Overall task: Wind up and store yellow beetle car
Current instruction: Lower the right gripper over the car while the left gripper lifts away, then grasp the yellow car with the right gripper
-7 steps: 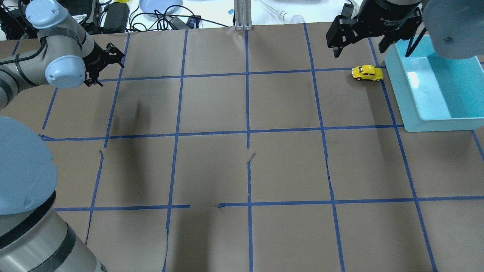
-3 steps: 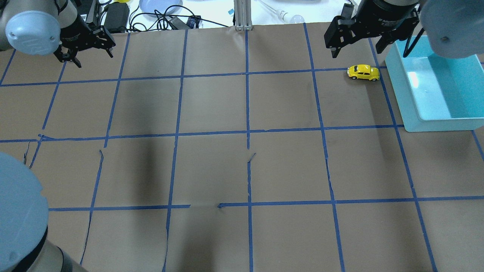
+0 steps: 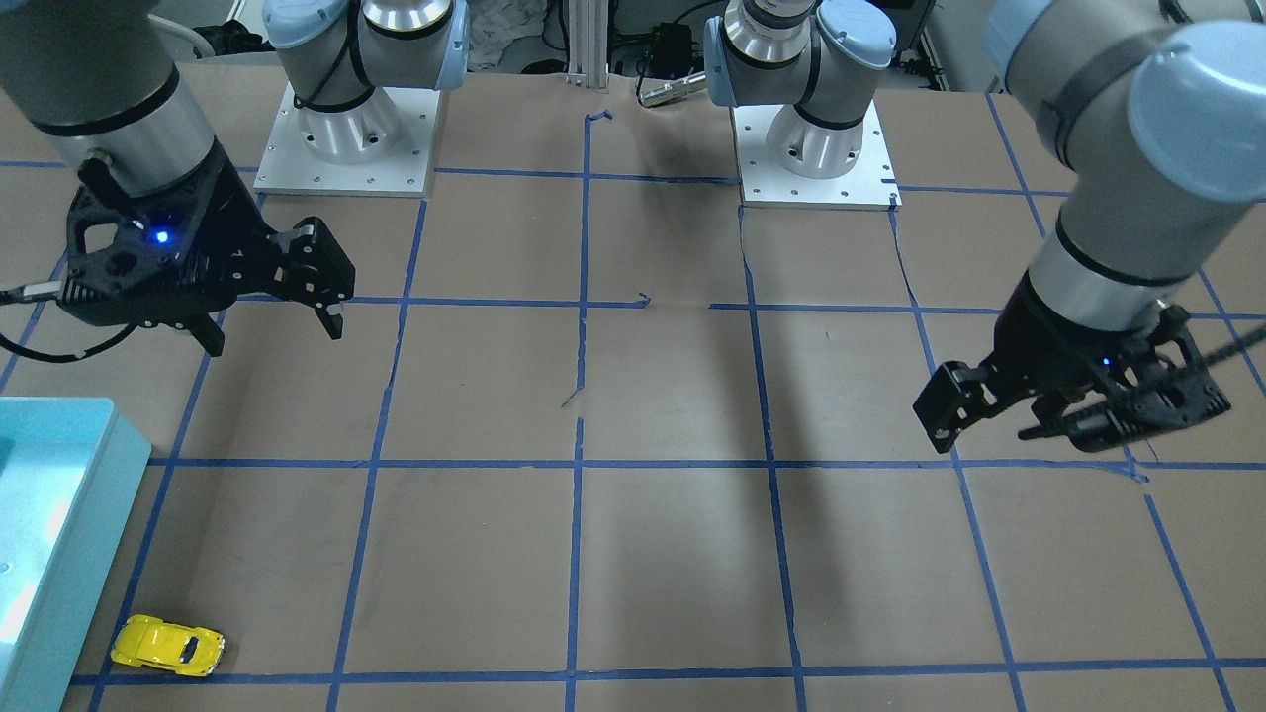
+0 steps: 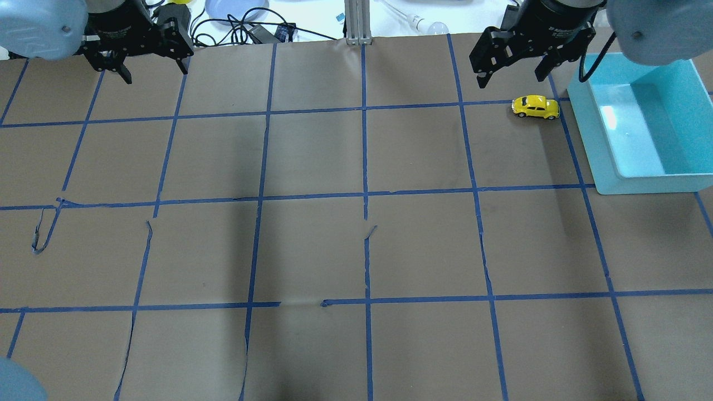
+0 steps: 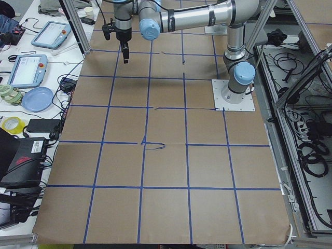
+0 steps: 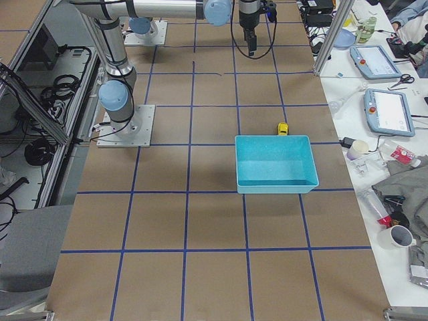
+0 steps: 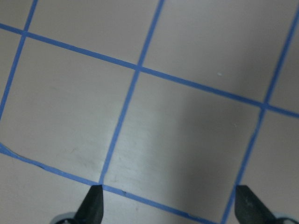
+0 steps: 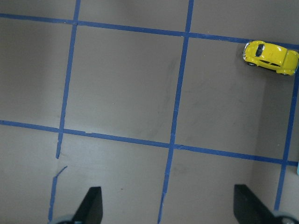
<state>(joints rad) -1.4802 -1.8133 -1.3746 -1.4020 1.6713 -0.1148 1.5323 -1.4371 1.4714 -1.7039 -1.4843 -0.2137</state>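
Note:
The yellow beetle car [image 4: 535, 107] stands on the brown paper at the far right, just left of the teal bin [image 4: 640, 181]. It also shows in the front view [image 3: 166, 645], the right side view [image 6: 283, 128] and the right wrist view [image 8: 271, 57]. My right gripper [image 4: 509, 75] is open and empty and hangs above the table a little beyond and left of the car. It also shows in the front view [image 3: 275, 331]. My left gripper [image 4: 155, 71] is open and empty at the far left edge. Its wrist view shows only paper and tape.
The bin looks empty. Beyond the table's far edge lie cables [image 4: 239, 28], a blue plate [image 4: 237, 8] and a light bulb [image 4: 434, 26]. An aluminium post [image 4: 356, 22] stands at the far middle. The blue tape is torn in places [image 4: 39, 236].
My left arm has swung away toward the table's far edge, and its gripper now hangs there. My right gripper has shifted slightly left. The car stays beside the bin.

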